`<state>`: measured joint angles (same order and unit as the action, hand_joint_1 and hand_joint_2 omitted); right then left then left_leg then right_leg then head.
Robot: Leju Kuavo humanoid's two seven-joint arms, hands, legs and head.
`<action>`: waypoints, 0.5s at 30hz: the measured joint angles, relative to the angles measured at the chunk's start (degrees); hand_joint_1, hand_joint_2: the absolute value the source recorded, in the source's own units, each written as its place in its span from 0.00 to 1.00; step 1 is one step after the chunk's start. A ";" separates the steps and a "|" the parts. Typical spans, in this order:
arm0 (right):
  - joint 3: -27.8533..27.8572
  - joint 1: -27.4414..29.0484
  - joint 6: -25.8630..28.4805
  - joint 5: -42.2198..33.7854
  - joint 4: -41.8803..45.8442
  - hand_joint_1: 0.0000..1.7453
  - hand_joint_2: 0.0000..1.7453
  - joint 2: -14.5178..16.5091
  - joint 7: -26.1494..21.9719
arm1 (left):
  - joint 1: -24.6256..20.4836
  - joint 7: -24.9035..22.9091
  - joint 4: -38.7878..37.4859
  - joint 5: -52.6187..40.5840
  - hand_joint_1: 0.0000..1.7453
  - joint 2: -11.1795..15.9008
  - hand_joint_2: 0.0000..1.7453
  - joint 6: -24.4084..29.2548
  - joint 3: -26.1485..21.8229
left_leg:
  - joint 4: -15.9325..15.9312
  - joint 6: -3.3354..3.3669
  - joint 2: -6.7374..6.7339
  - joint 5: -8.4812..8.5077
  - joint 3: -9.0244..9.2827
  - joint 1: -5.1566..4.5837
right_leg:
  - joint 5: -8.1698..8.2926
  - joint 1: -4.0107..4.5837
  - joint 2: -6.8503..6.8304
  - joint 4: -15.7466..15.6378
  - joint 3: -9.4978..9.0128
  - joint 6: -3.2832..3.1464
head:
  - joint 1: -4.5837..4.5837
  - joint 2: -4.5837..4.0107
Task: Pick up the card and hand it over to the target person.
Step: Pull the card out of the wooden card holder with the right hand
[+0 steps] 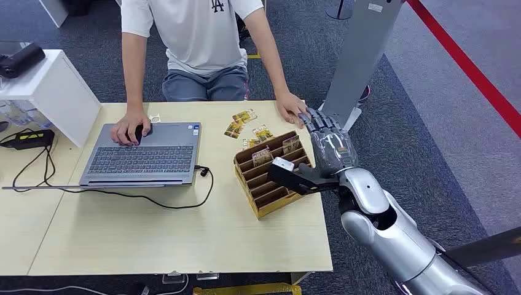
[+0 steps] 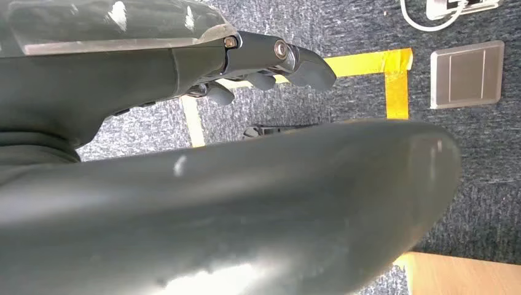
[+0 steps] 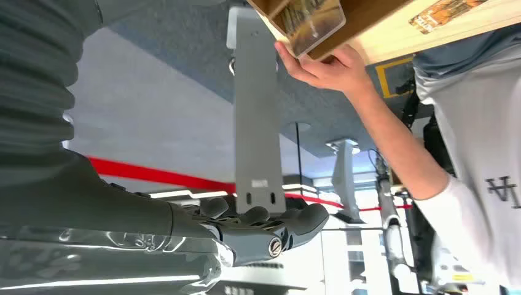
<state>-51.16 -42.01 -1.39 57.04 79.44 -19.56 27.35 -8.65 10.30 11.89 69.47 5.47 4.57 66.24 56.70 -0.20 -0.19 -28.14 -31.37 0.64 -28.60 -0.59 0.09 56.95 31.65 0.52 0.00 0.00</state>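
Overhead, wooden table [image 1: 153, 227] (grey carpet [image 1: 430, 123] around)

The person [image 1: 196, 43] is cut off above the shoulders; card [image 1: 244, 116] print too small.

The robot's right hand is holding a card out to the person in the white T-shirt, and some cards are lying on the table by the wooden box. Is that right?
Not quite. The robot's right hand holds no card; the head view shows its fingers spread, beside the person's hand. The rest is right: the person wears a white T-shirt, and loose yellow cards lie on the light wooden table by the slotted wooden card box.
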 joint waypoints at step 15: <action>-5.85 -6.78 0.01 -0.93 -14.86 0.04 1.00 4.22 -0.90 | -0.46 -0.42 -0.06 -0.07 0.00 -0.01 0.00 -0.01 -0.12 | -0.03 -0.01 0.06 0.01 -0.02 0.02 | 0.00 0.02 -0.08 -0.03 -0.03 0.00 | 0.00 0.00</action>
<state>-57.01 -48.79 -1.37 56.11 64.58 -15.34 26.45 -9.11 9.88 11.82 69.40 5.46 4.56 66.12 56.67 -0.21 -0.13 -28.13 -31.39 0.66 -28.60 -0.57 0.01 56.92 31.62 0.52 0.00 0.00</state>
